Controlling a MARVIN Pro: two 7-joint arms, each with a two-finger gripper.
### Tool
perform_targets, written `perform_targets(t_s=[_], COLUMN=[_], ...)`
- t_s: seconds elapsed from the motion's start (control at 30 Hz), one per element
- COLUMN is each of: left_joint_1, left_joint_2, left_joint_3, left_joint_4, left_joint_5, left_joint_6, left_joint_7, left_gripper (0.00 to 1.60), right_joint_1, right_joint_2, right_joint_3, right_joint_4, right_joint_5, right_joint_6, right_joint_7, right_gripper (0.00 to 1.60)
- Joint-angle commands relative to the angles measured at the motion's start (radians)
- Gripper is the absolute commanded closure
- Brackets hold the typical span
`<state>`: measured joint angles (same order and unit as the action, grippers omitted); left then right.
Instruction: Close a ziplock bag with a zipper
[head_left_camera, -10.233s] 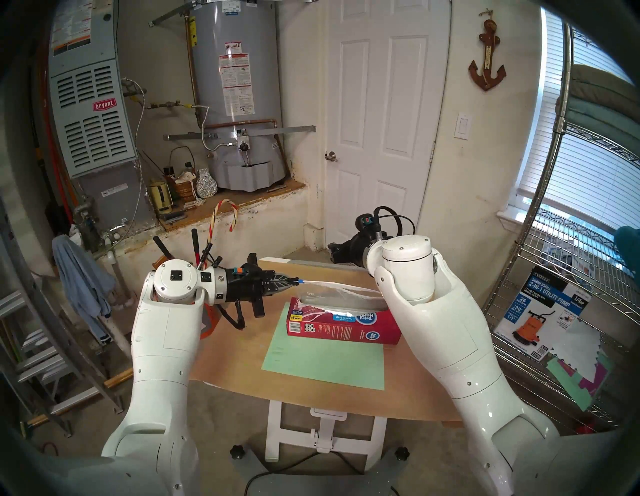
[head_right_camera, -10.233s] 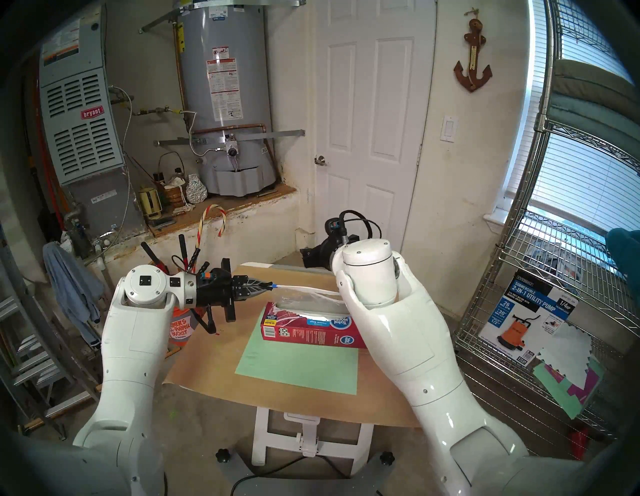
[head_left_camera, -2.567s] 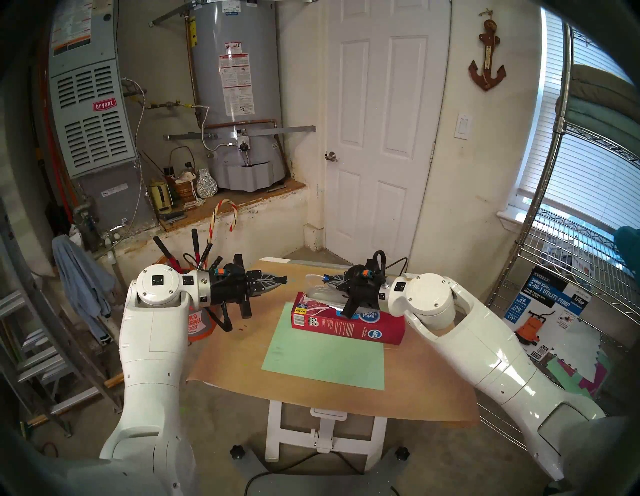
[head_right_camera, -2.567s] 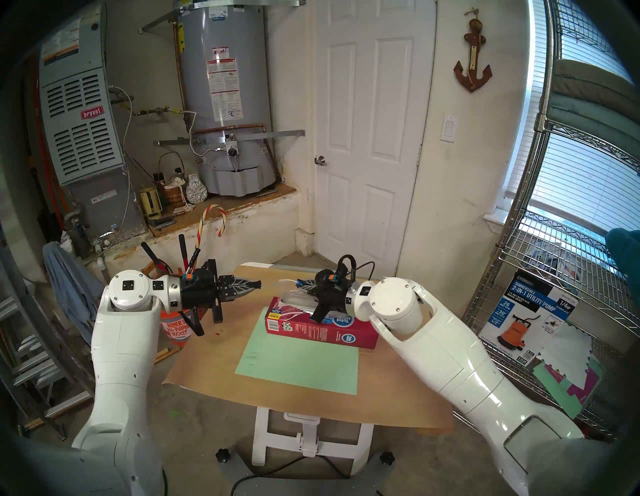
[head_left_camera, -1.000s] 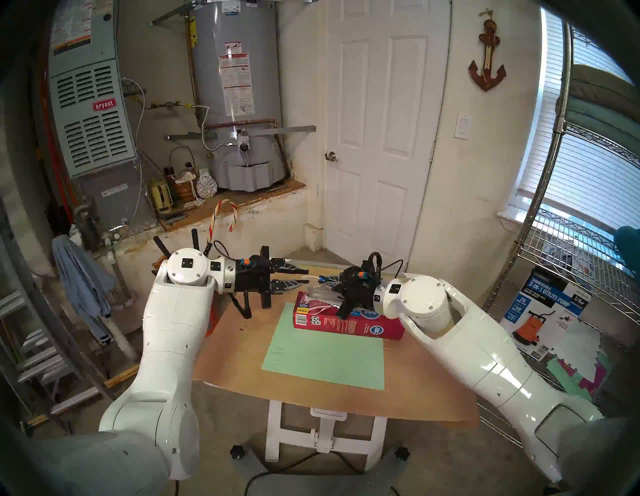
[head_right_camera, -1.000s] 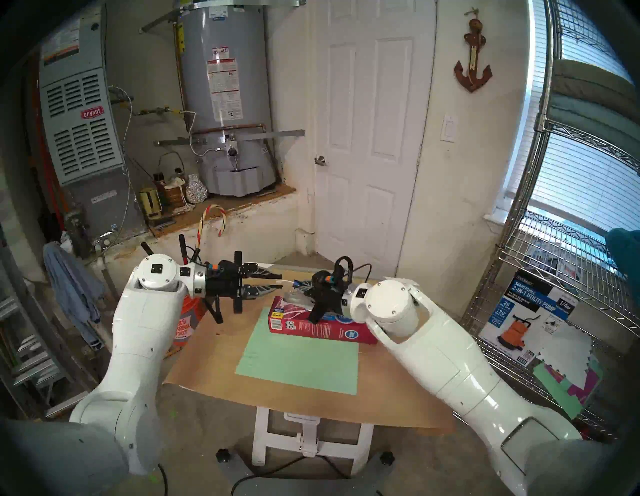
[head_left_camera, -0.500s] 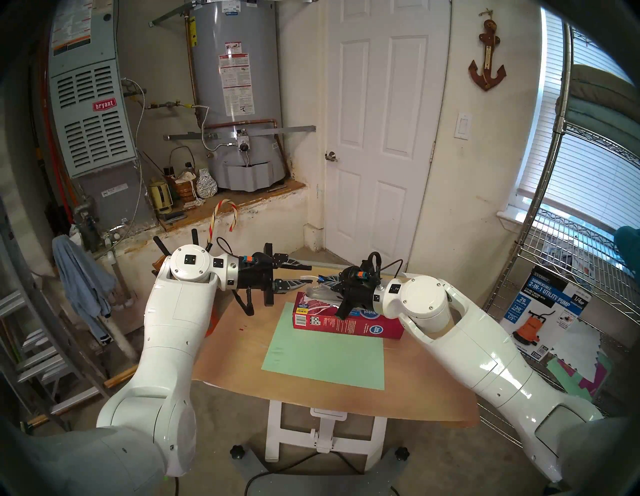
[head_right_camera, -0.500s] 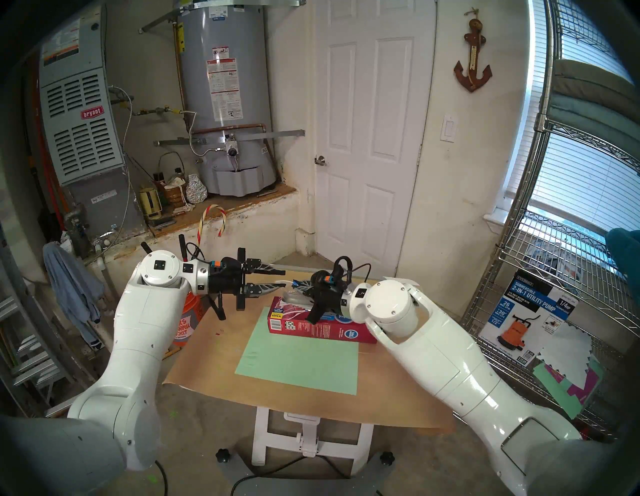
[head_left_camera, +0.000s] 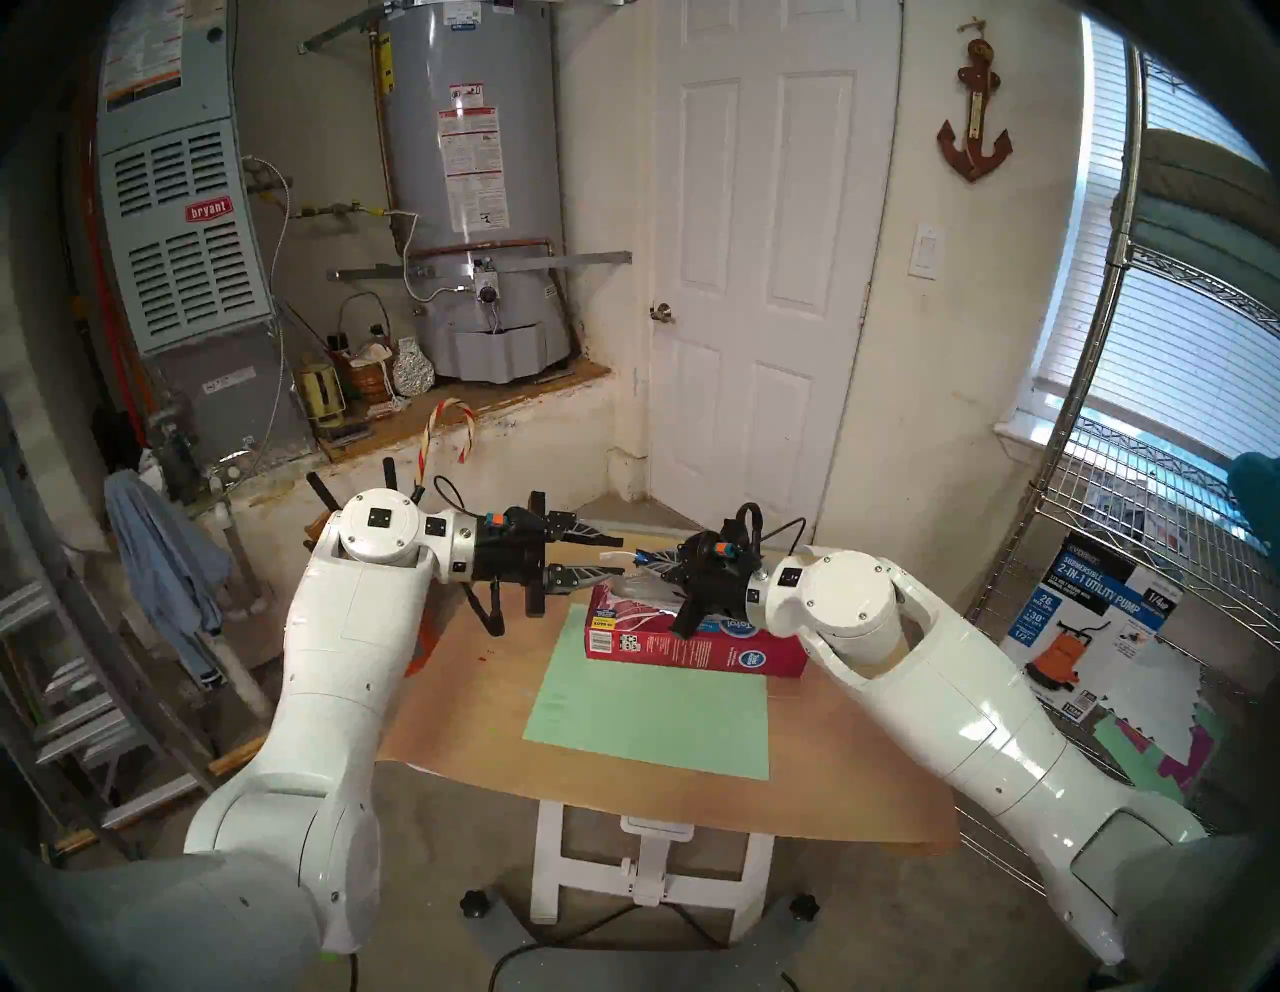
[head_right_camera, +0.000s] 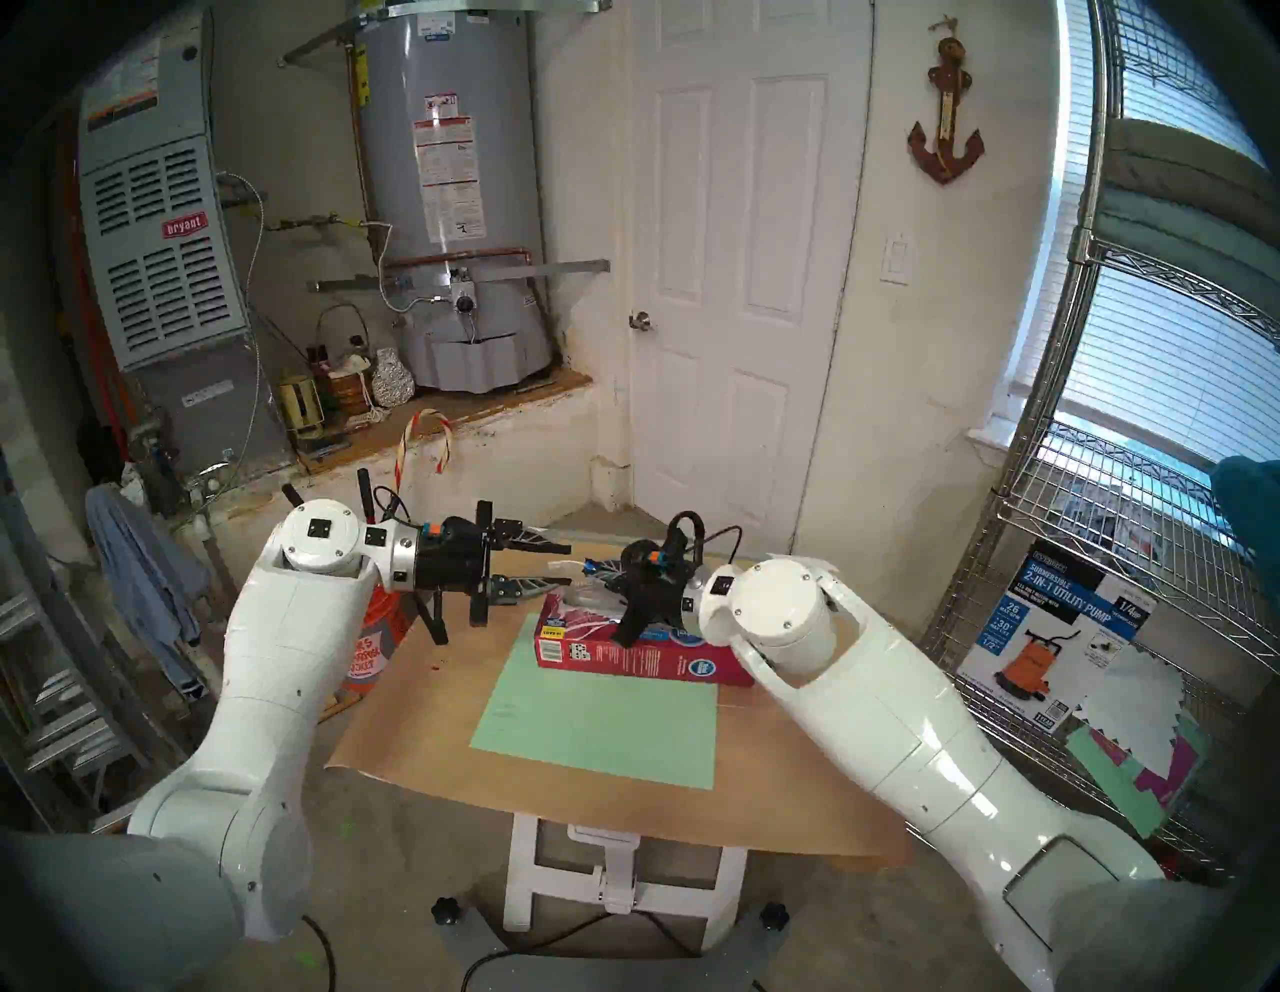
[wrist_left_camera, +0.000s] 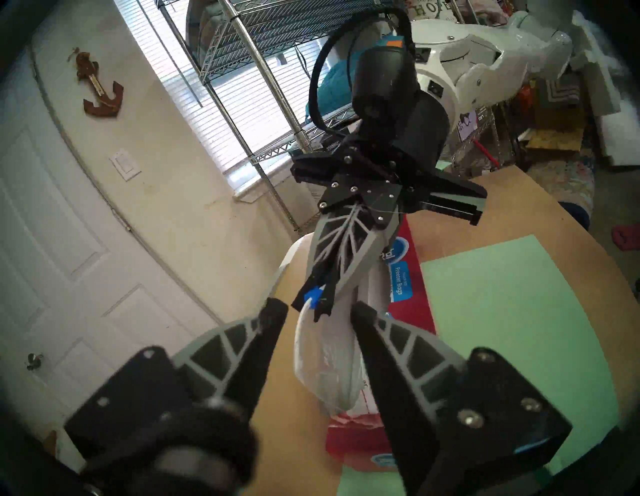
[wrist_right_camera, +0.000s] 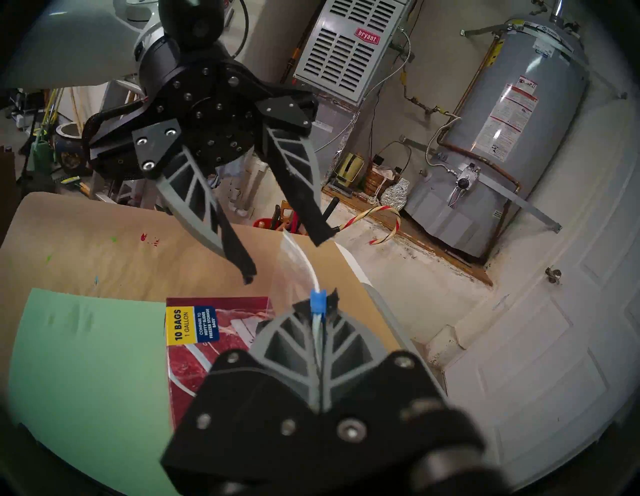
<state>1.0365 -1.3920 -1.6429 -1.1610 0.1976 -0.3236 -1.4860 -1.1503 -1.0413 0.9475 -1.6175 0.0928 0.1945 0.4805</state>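
Clear ziplock bag with whitish rim; right gripper clamps its blue zipper; left gripper gapes, empty.

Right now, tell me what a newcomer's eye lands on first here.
The two black pincers meeting nose to nose over the table's far side: the right pincer is shut on the ziplock bag's whitish rim just behind the blue zipper, and the left pincer stands open around the bag's end. Beneath them lies the red box, beside a green sheet.
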Motion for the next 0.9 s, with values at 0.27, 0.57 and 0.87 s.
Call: perform_targets(t_s=[0.27,0.57,0.87], left_joint_1=[-0.028,-0.033,-0.032], left_joint_2=[0.001,-0.001,-0.004], left_joint_3=[0.010,0.005,0.002], left_joint_4=[0.028,0.022,0.017], left_joint_5=[-0.016,-0.016,-0.017], left_joint_6=[-0.022,-0.031,-0.032], left_joint_7=[0.002,0.009,0.008], left_gripper=[0.82,0.71,0.58], right_joint_1=[-0.004,-0.009,-0.012], right_joint_2=[0.014,0.020,0.022], right_joint_3=[0.010,0.010,0.009], right_joint_4=[-0.047,-0.054,-0.060], right_joint_5=[0.005,0.008,0.009], right_joint_6=[-0.002,-0.003,-0.002], right_joint_7=[0.004,0.002,-0.001], right_gripper=[1.60,1.60,1.60])
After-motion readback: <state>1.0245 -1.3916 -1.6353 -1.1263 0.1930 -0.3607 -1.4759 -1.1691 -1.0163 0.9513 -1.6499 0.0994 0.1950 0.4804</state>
